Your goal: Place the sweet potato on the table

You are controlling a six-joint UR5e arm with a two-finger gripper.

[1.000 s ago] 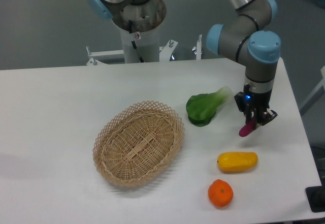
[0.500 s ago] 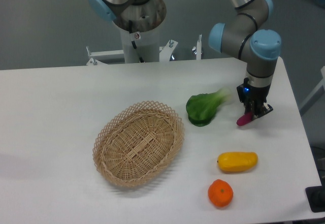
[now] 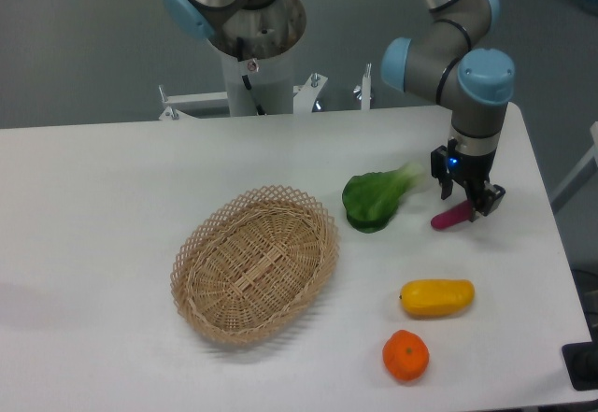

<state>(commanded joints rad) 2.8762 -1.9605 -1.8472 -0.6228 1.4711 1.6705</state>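
The sweet potato (image 3: 450, 217), a slim magenta tuber, lies almost flat on the white table (image 3: 112, 197) at the right side, just right of the leafy green. My gripper (image 3: 466, 204) hangs directly over its right end, pointing down. The fingers stand spread on either side of the tuber's tip and look open, no longer pinching it. The tuber's left end sticks out free toward the green vegetable.
A green leafy vegetable (image 3: 374, 197) lies left of the gripper. A yellow pepper (image 3: 436, 297) and an orange fruit (image 3: 405, 355) sit in front of it. An oval wicker basket (image 3: 254, 262) stands mid-table. The table's right edge is close.
The gripper carried the sweet potato a little back, and the tuber went from steeply tilted to nearly flat. The fingers now look wider apart.
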